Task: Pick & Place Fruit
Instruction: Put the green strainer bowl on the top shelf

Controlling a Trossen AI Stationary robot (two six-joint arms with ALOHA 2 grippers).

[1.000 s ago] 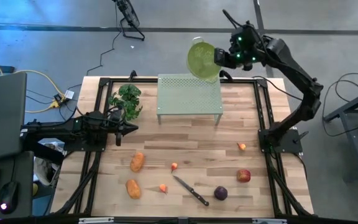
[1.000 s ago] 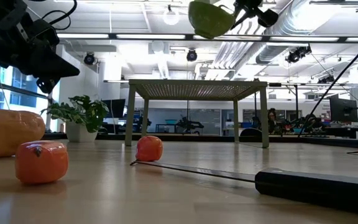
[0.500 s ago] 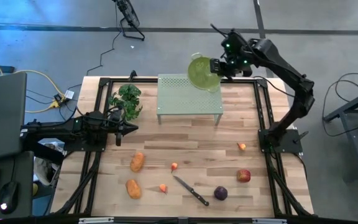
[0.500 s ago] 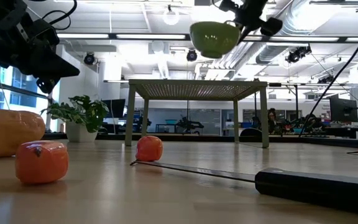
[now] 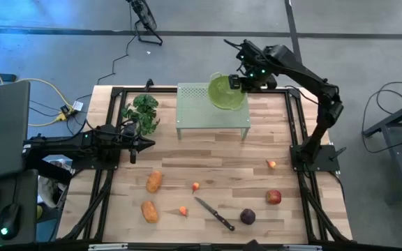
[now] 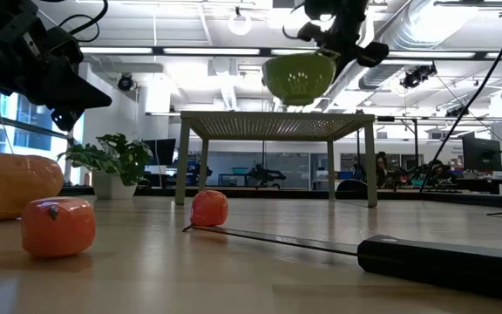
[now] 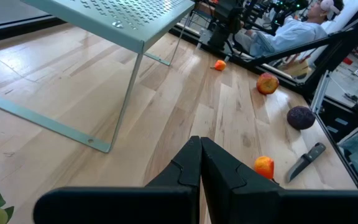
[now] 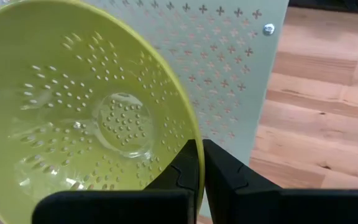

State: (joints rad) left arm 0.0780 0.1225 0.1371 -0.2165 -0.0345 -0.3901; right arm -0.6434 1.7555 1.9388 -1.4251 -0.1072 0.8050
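My right gripper (image 5: 237,82) is shut on a yellow-green perforated bowl (image 5: 223,92) and holds it just above the pale green perforated stand (image 5: 211,115) at the table's far side. In the low view the bowl (image 6: 299,77) hangs mouth up over the stand's top (image 6: 277,118). The fruit lies on the near half of the table: two orange oblong pieces (image 5: 154,181) (image 5: 149,210), a red apple (image 5: 274,197), a dark purple round one (image 5: 248,217) and tiny red-orange ones (image 5: 196,186). My left gripper (image 5: 149,144) waits shut at the table's left, touching nothing. My right gripper pinches the bowl's rim (image 8: 194,134) at the side toward the table's right, one finger inside the bowl and one outside. The fingers come steeply from above, slanting from the far right. The bowl hangs clear of the stand, nearly level, its mouth up.
A black-handled knife (image 5: 215,214) lies among the fruit near the front edge. A green leafy bunch (image 5: 142,111) sits at the far left beside the stand. Bare wood lies between the stand and the fruit.
My right gripper has come down and toward the near edge over the stand, tipping from slanted to steeply downward. The bowl, which was mouth up but somewhat tilted up high, has levelled and sunk close to the stand's top.
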